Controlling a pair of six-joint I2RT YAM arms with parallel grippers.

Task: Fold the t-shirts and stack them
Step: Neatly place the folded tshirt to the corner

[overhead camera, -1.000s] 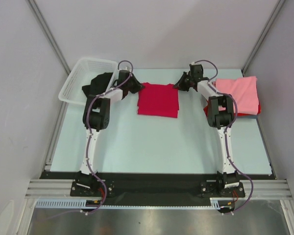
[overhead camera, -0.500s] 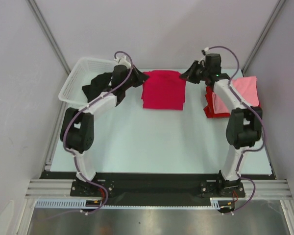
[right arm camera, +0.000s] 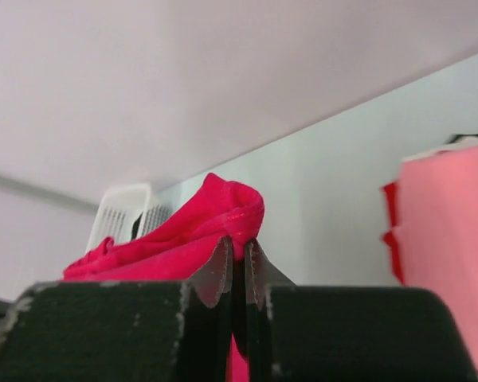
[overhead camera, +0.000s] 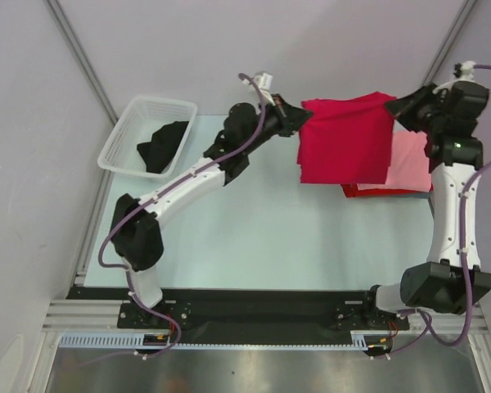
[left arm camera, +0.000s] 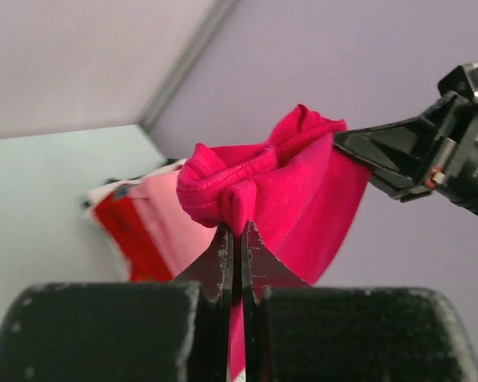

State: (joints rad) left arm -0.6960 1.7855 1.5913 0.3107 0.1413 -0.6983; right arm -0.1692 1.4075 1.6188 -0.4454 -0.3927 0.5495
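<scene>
The folded crimson t-shirt (overhead camera: 345, 141) hangs in the air between both grippers, above the table's back right. My left gripper (overhead camera: 301, 117) is shut on its left top corner (left arm camera: 235, 199). My right gripper (overhead camera: 398, 104) is shut on its right top corner (right arm camera: 237, 216). Behind and below it lies the stack: a light pink folded t-shirt (overhead camera: 411, 160) on a red one (overhead camera: 368, 190), also in the left wrist view (left arm camera: 155, 211) and at the right of the right wrist view (right arm camera: 450, 239). A black t-shirt (overhead camera: 159, 145) lies in the basket.
A white plastic basket (overhead camera: 127, 135) stands at the table's back left, also in the right wrist view (right arm camera: 123, 213). Grey walls close in the back and sides. The pale green table top (overhead camera: 254, 237) spreads in front of the arms.
Both grippers have lifted the crimson t-shirt off the table and carried it up and to the right, so it now hangs partly over the pink and red stack.
</scene>
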